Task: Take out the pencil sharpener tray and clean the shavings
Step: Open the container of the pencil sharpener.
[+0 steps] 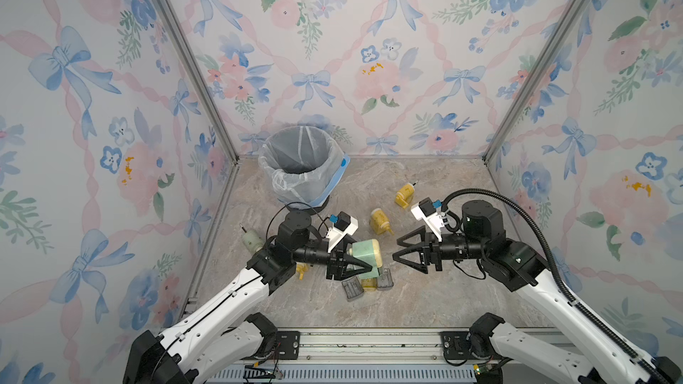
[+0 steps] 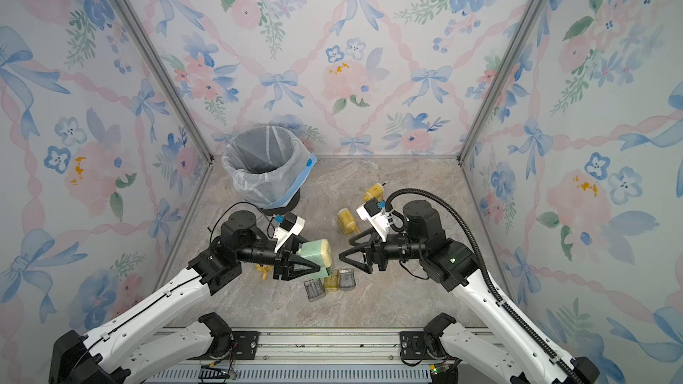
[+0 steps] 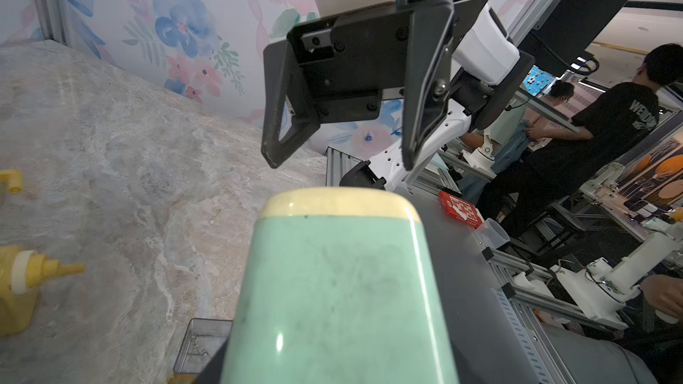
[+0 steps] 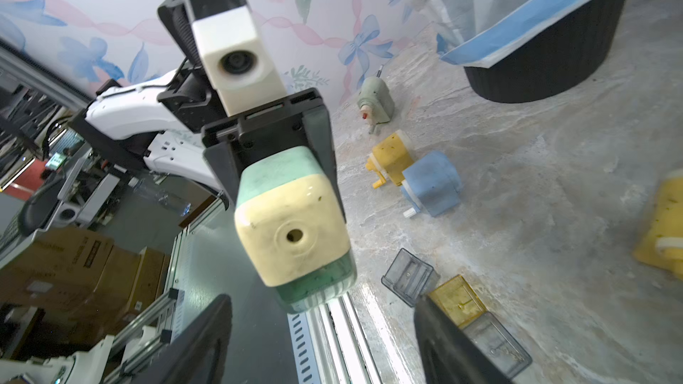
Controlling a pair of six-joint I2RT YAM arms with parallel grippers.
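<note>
left arm (image 1: 221, 299), right arm (image 1: 550, 302): white shells, black joints; left gripper (image 1: 369, 264), right gripper (image 1: 396, 250) black (right: ribbed conduit (image 1: 476, 190)).

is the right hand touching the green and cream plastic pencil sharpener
Apart. A top view shows a gap between the right hand and the green and cream sharpener.

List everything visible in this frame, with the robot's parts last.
bin: one, black with a white liner, back left of the table.
green sharpener: one, green and cream, held above the table.
grey-green sharpener: one, by the left wall.
yellow sharpeners: three, two mid-table, one beside the blue one.
blue sharpener: one, under the left arm.
grey trays: two, clear grey, front centre.
yellow tray: one, between the grey trays.
table: one, marble pattern.
left gripper: black, shut on the green sharpener.
right gripper: black, open, facing the green sharpener.
</note>
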